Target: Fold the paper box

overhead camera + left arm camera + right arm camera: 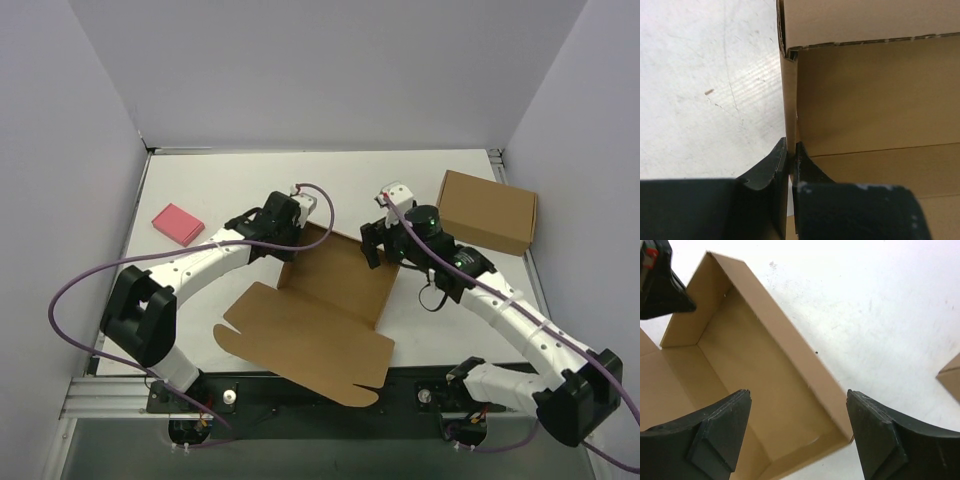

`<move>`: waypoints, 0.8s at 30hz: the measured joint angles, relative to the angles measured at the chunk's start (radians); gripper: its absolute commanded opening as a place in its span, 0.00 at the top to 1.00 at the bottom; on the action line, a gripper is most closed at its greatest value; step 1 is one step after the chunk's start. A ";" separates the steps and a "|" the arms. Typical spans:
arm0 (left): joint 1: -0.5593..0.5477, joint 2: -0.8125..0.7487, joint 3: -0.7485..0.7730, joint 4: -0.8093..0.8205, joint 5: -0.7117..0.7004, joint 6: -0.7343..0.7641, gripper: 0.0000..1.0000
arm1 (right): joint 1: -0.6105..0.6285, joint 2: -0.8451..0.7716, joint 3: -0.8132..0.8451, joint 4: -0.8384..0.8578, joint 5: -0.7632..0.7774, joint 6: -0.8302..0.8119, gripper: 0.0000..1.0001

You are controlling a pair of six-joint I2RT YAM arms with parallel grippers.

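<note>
The paper box (pixel 335 280) sits mid-table as an open tray with raised walls, and its lid flap (pixel 310 345) lies flat toward the near edge. My left gripper (pixel 291 238) is shut on the box's left side wall. In the left wrist view the fingers (pixel 780 160) pinch that wall's edge (pixel 790 100) near a corner. My right gripper (pixel 797 402) is open and empty. It hovers above the box's right end (pixel 805 385), its jaws wide apart over the far wall; it also shows in the top view (pixel 383 250).
A second, fully formed brown box (pixel 487 210) stands at the back right, and its corner shows in the right wrist view (pixel 951 380). A small pink block (pixel 178 224) lies at the left. Grey walls enclose the white table (pixel 250 180).
</note>
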 measured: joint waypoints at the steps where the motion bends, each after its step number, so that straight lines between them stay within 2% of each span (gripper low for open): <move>1: 0.000 0.003 0.000 -0.014 0.013 0.002 1.00 | 0.000 0.030 0.031 -0.008 -0.010 -0.026 0.24; 6: 0.000 0.005 0.002 -0.054 0.064 0.011 1.00 | 0.000 0.211 0.143 -0.055 -0.068 -0.126 0.27; 11: 0.000 0.006 0.009 -0.074 0.098 0.018 1.00 | 0.000 0.330 0.158 -0.093 -0.119 -0.173 0.32; 12: 0.000 0.006 0.011 -0.075 0.103 0.020 1.00 | 0.000 0.343 0.158 -0.096 -0.122 -0.178 0.35; 13: 0.000 0.006 0.011 -0.075 0.106 0.021 1.00 | 0.000 0.352 0.158 -0.097 -0.123 -0.182 0.48; 15: 0.000 0.006 0.013 -0.075 0.112 0.026 0.98 | 0.000 0.367 0.158 -0.093 -0.122 -0.188 0.64; 16: 0.000 0.006 0.013 -0.075 0.114 0.029 0.88 | 0.000 0.372 0.158 -0.090 -0.122 -0.194 0.79; 17: 0.000 0.005 0.013 -0.075 0.116 0.031 0.58 | 0.000 0.378 0.158 -0.089 -0.120 -0.194 0.84; 20: 0.002 0.005 0.017 -0.079 0.122 0.045 0.17 | 0.000 0.392 0.157 -0.085 -0.098 -0.189 0.94; 21: 0.003 0.004 0.027 -0.083 0.122 0.047 0.13 | -0.003 0.395 0.156 -0.087 -0.095 -0.182 0.98; 24: 0.025 0.004 0.130 -0.112 0.123 0.048 0.07 | -0.020 0.398 0.151 -0.082 -0.098 -0.137 1.00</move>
